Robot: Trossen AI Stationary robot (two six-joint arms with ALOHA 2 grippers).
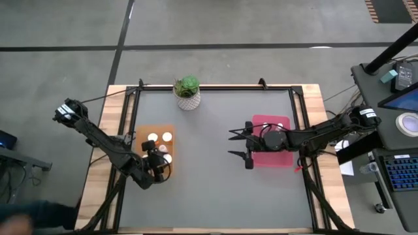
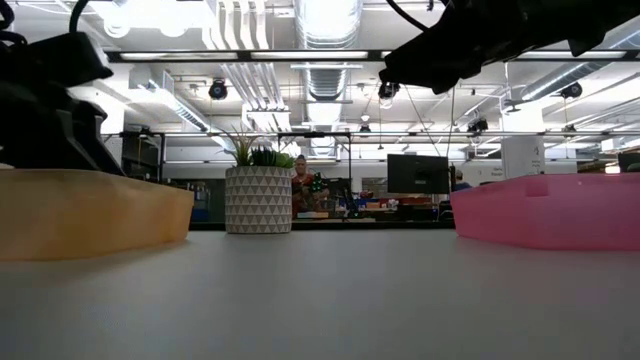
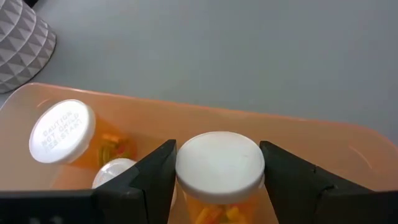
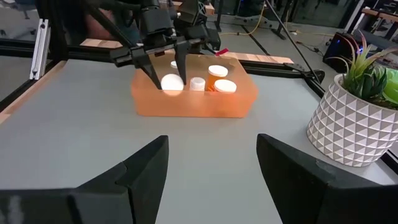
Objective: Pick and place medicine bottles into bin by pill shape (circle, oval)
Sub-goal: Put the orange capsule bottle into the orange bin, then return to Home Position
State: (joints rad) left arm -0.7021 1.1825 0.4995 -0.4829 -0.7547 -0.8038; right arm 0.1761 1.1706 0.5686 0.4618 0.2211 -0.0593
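An orange bin (image 1: 140, 138) stands at the table's left and holds several white-capped medicine bottles. My left gripper (image 3: 217, 147) reaches down into it, shut on an orange bottle with a white cap (image 3: 219, 163); the left wrist view shows that cap (image 4: 172, 82) between the fingertips. Beside it, one bottle (image 3: 62, 132) lies tilted and another cap (image 3: 115, 171) shows. My right gripper (image 1: 236, 144) hangs open and empty over the table's middle, just left of the pink bin (image 1: 282, 160). My left gripper pinches the bottle's white cap by its rim (image 3: 186, 169) between its two fingers (image 3: 157, 177). The fingers slant down into the bin from the table's left. The bottle stands upright inside the orange bin; its base is hidden, so whether it rests on the bin's floor cannot be told.
A potted green plant (image 1: 187, 92) stands at the table's far edge, between the two bins. Bare grey table lies between the bins and toward the near edge. The right arm lies over the pink bin.
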